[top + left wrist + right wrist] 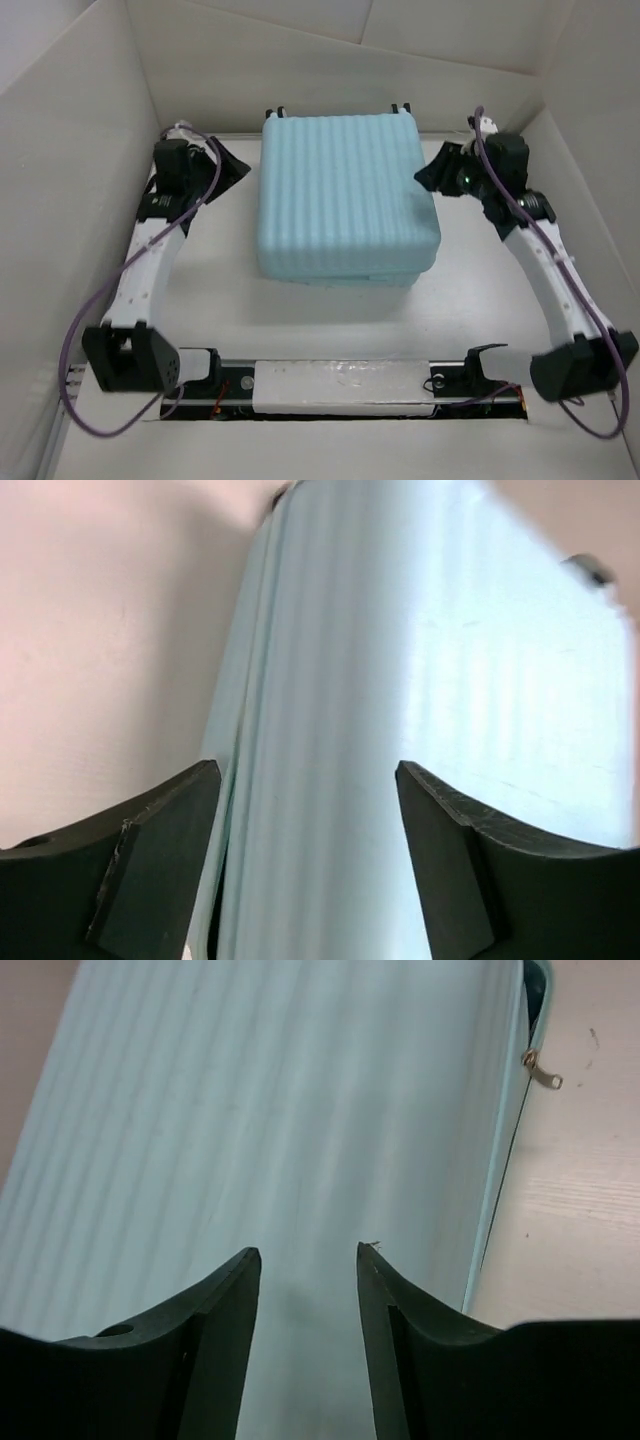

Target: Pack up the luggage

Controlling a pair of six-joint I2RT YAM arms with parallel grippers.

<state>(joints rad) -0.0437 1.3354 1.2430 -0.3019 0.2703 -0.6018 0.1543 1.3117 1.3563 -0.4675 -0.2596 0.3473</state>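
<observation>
Since the small light-blue hard-shell suitcase with a ribbed lid (345,190) lies flat and shut on the pale tabletop (330,325), directly between my two hands, I cannot see into it; whatever it holds (if anything) is hidden. My left hand (238,168) sits just beside its left flank, fingers spread and holding nothing, with the side seam straight ahead of it. My right hand (428,172) sits just off the right flank, likewise released, looking along the ribbed shell. A small brass-coloured zip pull (541,1072) hangs at the seam to that hand's right. Black caster wheels (278,112) poke out at the edge farthest from both hands.

I judge the shell stiff and fairly light, but its smooth plastic is likely slippery under the pads, and the shallow ribs offer little to pinch. The lip along the seam or the zip pull look like the best holds. The lid seems too broad for one hand, so I would steady it from both flanks.
</observation>
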